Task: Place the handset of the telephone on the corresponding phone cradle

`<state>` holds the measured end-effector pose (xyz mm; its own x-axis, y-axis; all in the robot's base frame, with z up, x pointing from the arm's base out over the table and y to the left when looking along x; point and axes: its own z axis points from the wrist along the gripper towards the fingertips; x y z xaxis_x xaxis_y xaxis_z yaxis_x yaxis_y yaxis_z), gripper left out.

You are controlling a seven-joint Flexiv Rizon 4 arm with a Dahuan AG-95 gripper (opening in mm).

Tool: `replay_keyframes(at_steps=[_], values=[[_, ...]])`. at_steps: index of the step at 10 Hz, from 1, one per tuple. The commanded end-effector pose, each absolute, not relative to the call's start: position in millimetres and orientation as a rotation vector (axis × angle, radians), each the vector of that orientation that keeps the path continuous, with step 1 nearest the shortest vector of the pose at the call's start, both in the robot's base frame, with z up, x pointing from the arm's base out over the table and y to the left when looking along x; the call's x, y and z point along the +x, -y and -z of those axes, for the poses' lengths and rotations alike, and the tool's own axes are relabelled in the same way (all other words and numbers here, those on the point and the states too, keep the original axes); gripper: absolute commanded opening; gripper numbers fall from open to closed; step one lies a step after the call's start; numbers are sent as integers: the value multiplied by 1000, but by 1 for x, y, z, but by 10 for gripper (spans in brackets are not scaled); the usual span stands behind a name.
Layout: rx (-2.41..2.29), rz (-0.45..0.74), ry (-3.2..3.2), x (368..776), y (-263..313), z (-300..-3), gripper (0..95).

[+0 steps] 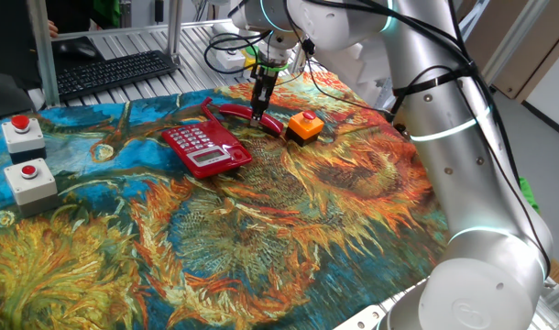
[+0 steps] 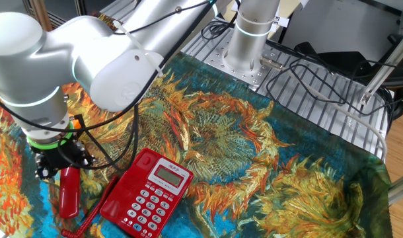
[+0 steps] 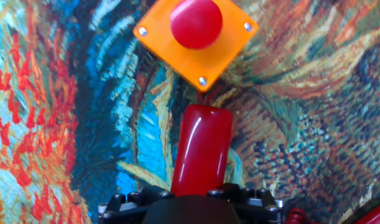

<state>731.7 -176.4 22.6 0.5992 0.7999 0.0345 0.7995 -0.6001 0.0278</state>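
A: What covers the desk?

B: A painted cloth of sunflowers in orange, yellow and teal, spread almost to every edge. Past the far edge runs a slatted metal deck with a black keyboard and loose cables. Two grey boxes with red buttons sit by the left edge.

A: And the telephone?

B: The telephone lies flat toward the far side of the cloth, keys and pale panel up. The handset rests on the cloth just beyond it, nearer the far edge, not on the cradle. Its thin red cord trails along the phone's side.

A: The gripper?

B: The gripper stands upright over the handset's middle — the hand view shows the red bar running up from between the black fingers. They look set on either side of it, but I cannot tell whether they actually press it; the contact is hidden under the hand's housing.

A: Anything else cut off?

B: In the other fixed view the arm's big joint hides much of the cloth, and the handset's upper end disappears behind the gripper.

A: Room around it?

B: An orange box with a red button sits just beside the handset's end, apart but close. The near half of the cloth is bare.
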Motion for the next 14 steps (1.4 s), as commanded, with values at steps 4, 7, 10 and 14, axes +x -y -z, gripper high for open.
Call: replay_keyframes(at_steps=[4,7,10,14], values=[[2780,-60,-1432,733,177,-23,0],[2726,4,-1503,733,179,-30,0],[2670,29,-1606,736,190,-60,0],[2744,63,-1414,742,195,-74,0]])
